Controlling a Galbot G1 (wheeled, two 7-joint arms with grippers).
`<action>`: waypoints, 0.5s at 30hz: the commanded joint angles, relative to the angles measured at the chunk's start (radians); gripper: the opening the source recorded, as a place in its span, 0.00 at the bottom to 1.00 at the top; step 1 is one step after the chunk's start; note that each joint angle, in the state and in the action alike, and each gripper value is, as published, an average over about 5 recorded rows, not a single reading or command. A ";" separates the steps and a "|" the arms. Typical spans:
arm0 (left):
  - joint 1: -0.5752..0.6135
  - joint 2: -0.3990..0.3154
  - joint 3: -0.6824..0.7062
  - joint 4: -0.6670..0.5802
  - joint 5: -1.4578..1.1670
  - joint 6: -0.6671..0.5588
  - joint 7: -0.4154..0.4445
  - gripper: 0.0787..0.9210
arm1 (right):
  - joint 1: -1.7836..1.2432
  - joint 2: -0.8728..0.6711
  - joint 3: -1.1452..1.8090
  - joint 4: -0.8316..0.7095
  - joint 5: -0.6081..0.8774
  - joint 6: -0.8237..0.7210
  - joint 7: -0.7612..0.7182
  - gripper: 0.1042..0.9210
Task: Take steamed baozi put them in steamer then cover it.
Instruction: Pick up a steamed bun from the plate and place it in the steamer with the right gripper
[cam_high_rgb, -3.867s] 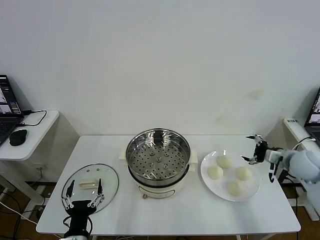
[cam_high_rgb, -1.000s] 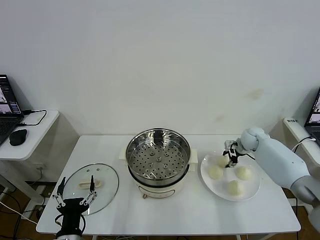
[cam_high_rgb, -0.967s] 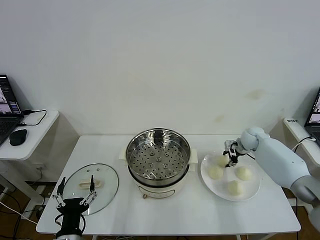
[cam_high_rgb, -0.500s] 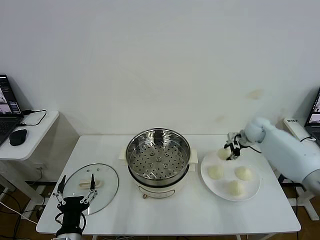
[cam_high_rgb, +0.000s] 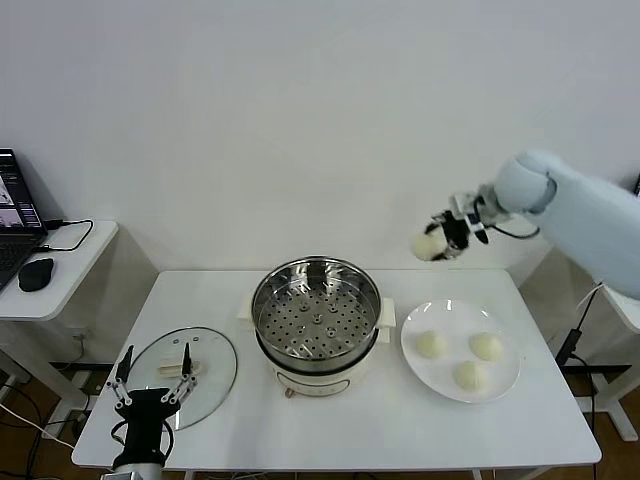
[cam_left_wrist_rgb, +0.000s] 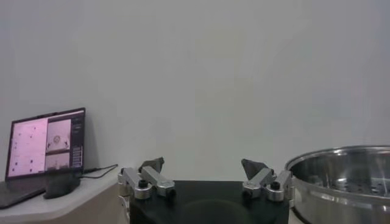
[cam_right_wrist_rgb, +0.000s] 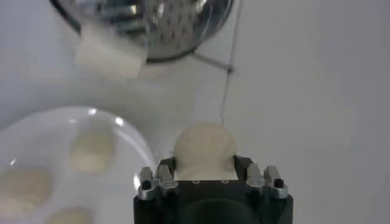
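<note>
Item: one baozi (cam_high_rgb: 428, 245), gripped by the right tool (cam_high_rgb: 447, 236), held aloft above the counter's (cam_high_rgb: 330, 420) far right edge, between steamer (cam_high_rgb: 316, 308) and plate (cam_high_rgb: 459, 352).
Handling: to be carried over the steamer's basket, lowered onto the perforated floor, released gently.
Left tool (cam_high_rgb: 152, 385): spread open, empty, over the cover (cam_high_rgb: 181, 371) at the near left corner.
Right wrist view: grip confirmed. Head view: three plated buns, cover.

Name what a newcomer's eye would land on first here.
First, the right gripper raised in the air above the table's right side, shut on a baozi. Next, the shiny steel steamer at the table's middle, uncovered and empty, with three baozi on the white plate to its right.
</note>
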 joint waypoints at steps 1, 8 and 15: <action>-0.002 0.000 -0.004 -0.001 -0.003 0.001 0.000 0.88 | 0.147 0.150 -0.206 0.091 0.108 0.091 0.057 0.61; -0.015 0.006 -0.027 -0.006 -0.013 0.007 0.002 0.88 | 0.053 0.311 -0.238 0.000 -0.062 0.260 0.129 0.61; -0.024 0.006 -0.037 0.003 -0.015 0.008 0.002 0.88 | -0.026 0.439 -0.225 -0.129 -0.278 0.427 0.182 0.61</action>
